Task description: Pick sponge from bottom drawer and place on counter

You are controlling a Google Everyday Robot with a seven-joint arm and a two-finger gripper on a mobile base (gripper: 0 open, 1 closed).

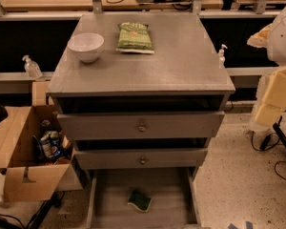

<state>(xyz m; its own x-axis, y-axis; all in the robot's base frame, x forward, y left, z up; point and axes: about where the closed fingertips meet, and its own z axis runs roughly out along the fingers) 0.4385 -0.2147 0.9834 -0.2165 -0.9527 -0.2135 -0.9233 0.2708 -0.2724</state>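
The sponge [140, 200], dark green with a yellow layer, lies flat on the plank floor of the open bottom drawer [168, 194], near its middle. The drawer is pulled out at the foot of the grey cabinet. The counter [181, 56] is the cabinet's grey top slab. My open gripper shows at the right edge of this view. A white, rounded part of my arm [283, 27] also shows at the right edge, level with the counter and well away from the sponge.
A white bowl [86, 46] and a light green snack bag [134, 37] sit at the back of the counter. Two drawer fronts with knobs [141, 127] are above the open drawer. An open cardboard box [26, 147] stands left of the cabinet. Cables are to the right.
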